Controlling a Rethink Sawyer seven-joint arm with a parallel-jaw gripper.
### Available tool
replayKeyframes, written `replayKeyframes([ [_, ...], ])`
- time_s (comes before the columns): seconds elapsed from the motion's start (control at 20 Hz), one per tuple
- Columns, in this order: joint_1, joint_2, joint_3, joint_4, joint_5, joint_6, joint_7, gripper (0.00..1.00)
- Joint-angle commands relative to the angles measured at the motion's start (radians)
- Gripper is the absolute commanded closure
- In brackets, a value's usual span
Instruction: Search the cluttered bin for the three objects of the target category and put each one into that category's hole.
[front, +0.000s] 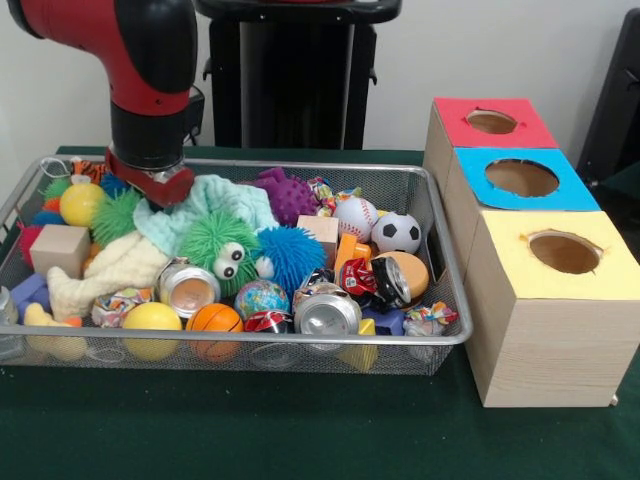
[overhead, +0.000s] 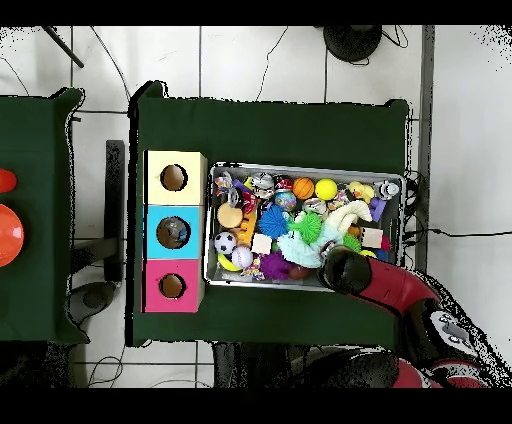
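Observation:
The silver wire-mesh bin (front: 300, 340) stands on the green table, full of mixed objects; it also shows in the overhead view (overhead: 208, 230). In it lie a baseball (front: 356, 215), a soccer ball (front: 397, 233), a small basketball (front: 214, 318), a globe ball (front: 262, 297), a yellow ball (front: 151, 316), crushed cans (front: 328, 312), wooden blocks (front: 60, 248), a green fuzzy toy with eyes (front: 218, 248) and a blue spiky ball (front: 292, 255). My gripper (front: 160, 190) is low in the bin's back left, down on a pale green cloth (front: 215, 205). Its tip is hidden by the wrist and the cloth.
Three wooden boxes with round holes stand right of the bin: red top (front: 495, 122), blue top (front: 522, 178), yellow top (front: 565, 252). A cream cloth (front: 110, 270) and a purple spiky toy (front: 285, 193) lie near the gripper. The arm (overhead: 400, 295) crosses the bin's rim.

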Motion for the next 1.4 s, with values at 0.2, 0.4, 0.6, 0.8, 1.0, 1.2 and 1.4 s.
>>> replayKeyframes([
  [0.2,-0.079,0.137,-0.010,-0.084,-0.080,0.135,-0.059,1.00],
  [0.4,-0.079,0.127,-0.005,-0.082,-0.079,0.146,-0.062,1.00],
  [0.6,-0.081,0.137,-0.009,-0.119,-0.094,0.153,-0.080,1.00],
  [0.8,-0.099,0.160,0.004,-0.165,-0.107,0.164,-0.105,1.00],
  [1.0,-0.113,0.120,0.024,-0.144,-0.110,0.215,-0.123,1.00],
  [1.2,-0.102,0.104,0.014,-0.166,-0.128,0.238,-0.124,1.00],
  [1.4,-0.088,0.128,-0.013,-0.209,-0.165,0.200,-0.104,1.00],
])
